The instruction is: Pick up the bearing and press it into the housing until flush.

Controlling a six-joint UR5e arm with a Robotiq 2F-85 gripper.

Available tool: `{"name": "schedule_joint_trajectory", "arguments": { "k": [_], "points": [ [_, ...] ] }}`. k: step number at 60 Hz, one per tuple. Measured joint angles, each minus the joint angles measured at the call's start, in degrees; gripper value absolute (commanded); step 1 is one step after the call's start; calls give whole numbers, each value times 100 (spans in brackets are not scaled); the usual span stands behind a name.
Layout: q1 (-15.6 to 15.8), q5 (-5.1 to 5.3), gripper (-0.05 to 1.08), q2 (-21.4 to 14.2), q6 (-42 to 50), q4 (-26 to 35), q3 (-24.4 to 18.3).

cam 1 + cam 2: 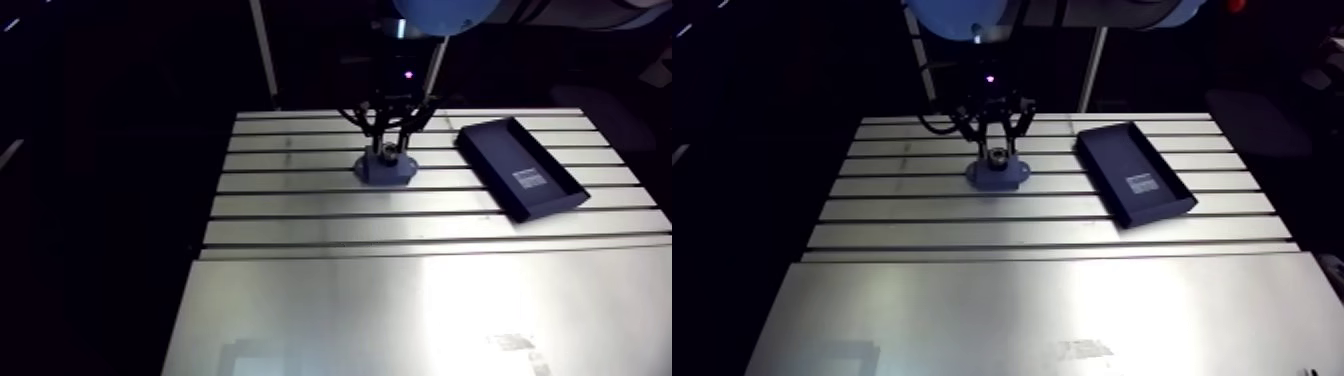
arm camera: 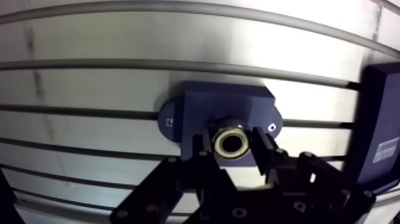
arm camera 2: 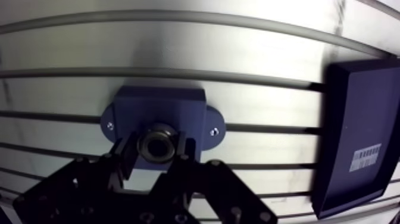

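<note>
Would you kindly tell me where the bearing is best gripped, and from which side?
Grip the bearing by its round outer wall, coming from above, a finger on each opposite side. Its bore faces up over the blue housing, so that hold keeps it level for pressing. The gripper holds it so.

Dark tray on slotted worktop.
Lying flat, skewed across the slots, shallow-walled, with a small white label stuck inside near one end.
</note>
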Motion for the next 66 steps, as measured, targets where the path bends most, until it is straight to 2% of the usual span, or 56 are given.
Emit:
{"name": "schedule_joint_trajectory", "arguments": {
  "k": [66],
  "points": [
    [-1,-1,68,28,-45,0,40]
  ]
}}
